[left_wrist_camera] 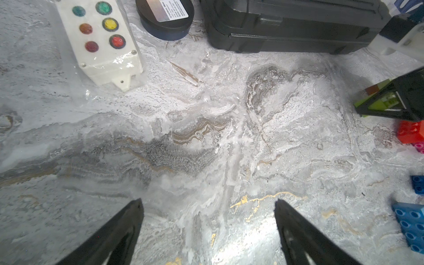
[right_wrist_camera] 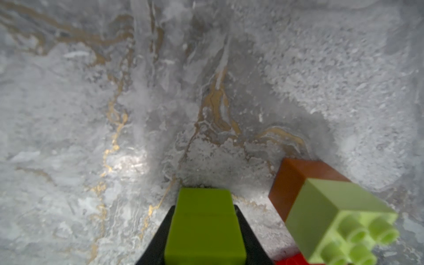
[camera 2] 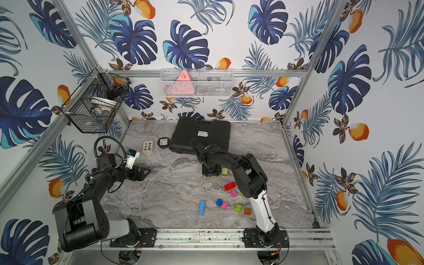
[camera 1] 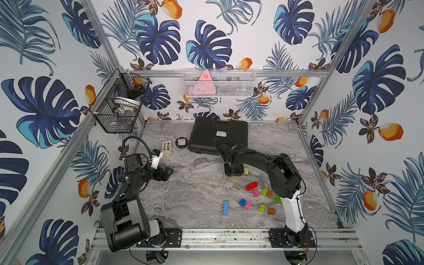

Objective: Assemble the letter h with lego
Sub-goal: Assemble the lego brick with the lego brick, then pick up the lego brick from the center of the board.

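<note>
My right gripper (camera 1: pixel 234 172) points down at the table's middle right, shut on a lime green lego brick (right_wrist_camera: pixel 204 224) that fills the gap between its fingers. Right beside it stands a small stack: a pale green brick (right_wrist_camera: pixel 330 211) against an orange-brown one (right_wrist_camera: pixel 296 176), with a bit of red at the edge. More lego lies loose nearer the front: a red brick (camera 1: pixel 251 186), pink (camera 1: pixel 256 192), blue (camera 1: pixel 242 202), a long blue one (camera 1: pixel 226 207), green (camera 1: pixel 262 208) and orange (camera 1: pixel 271 211). My left gripper (left_wrist_camera: pixel 208 202) hangs open and empty over bare table at the left (camera 1: pixel 168 173).
A black case (camera 1: pixel 218 135) lies at the back, just behind the right arm. A white box with coloured buttons (camera 1: pixel 166 146) and a round black tin (camera 1: pixel 181 142) sit at the back left. Wire baskets (camera 1: pixel 119 103) hang on the walls.
</note>
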Robot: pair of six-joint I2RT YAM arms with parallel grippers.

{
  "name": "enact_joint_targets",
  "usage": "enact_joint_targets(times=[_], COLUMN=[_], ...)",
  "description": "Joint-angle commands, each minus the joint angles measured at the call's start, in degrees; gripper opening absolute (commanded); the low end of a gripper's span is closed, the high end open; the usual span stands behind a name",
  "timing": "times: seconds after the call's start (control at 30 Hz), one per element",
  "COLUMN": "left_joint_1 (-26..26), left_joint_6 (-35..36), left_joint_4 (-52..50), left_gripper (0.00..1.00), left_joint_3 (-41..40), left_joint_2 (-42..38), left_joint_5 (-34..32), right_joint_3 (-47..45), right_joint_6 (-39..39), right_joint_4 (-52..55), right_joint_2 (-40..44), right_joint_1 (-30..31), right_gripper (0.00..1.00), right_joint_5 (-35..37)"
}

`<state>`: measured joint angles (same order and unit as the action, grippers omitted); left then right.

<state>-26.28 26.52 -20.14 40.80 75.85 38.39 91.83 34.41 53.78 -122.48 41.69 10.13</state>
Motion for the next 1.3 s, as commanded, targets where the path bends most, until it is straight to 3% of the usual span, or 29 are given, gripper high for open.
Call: enact_joint_targets(times=[0.0,0.27,0.37,0.43,0.57,0.73,1.03,1.27], left_joint_1=[-0.08,-0.09,-0.15,-0.17,-0.17,-0.17,-0.17,-0.17], left_joint_6=[0.28,0.43,0.47,0.46,1.40,1.60,2.28,2.70], left_joint_4=[0.45,0.19,0.45,0.45,-0.47,-0.62,-1.29,-1.87], left_gripper=[0.94,0.94,0.94,0.94,0.94,0.94,0.94,0.94], left_joint_3=[-0.05,0.07,-0.27,-0.37,0.08,-0.01,0.25,0.25], left_joint_2=[-0.34,-0.07,-0.74,-0.80,-0.36,-0.44,-0.27,-0.27], left_joint_5=[1.29,1.33,1.52,1.57,2.42,2.74,3.42,4.77], right_joint_3=[-0.63,-0.14,0.13,-0.31,-1.95,-9.46,-26.50,-31.07], right_joint_6=[3.00,3.97,3.89,3.77,3.33,2.18,3.07,-0.48], right_joint_4=[-2.54,-2.48,-2.58,-2.82,-2.47,-3.02,0.29,0.42], right_joint_2=[-0.71,-1.34,-0.23,1.42,6.18,18.43,37.11,35.01], right_joint_1=[-0.34,-2.77,-2.89,-2.84,-2.50,-1.17,6.35,12.35], right_gripper=[0.31,0.38,0.50,0.52,0.54,0.54,0.54,0.55], right_joint_5=[1.08,0.93,1.07,0.24,-1.78,-4.58,-7.99,-5.08])
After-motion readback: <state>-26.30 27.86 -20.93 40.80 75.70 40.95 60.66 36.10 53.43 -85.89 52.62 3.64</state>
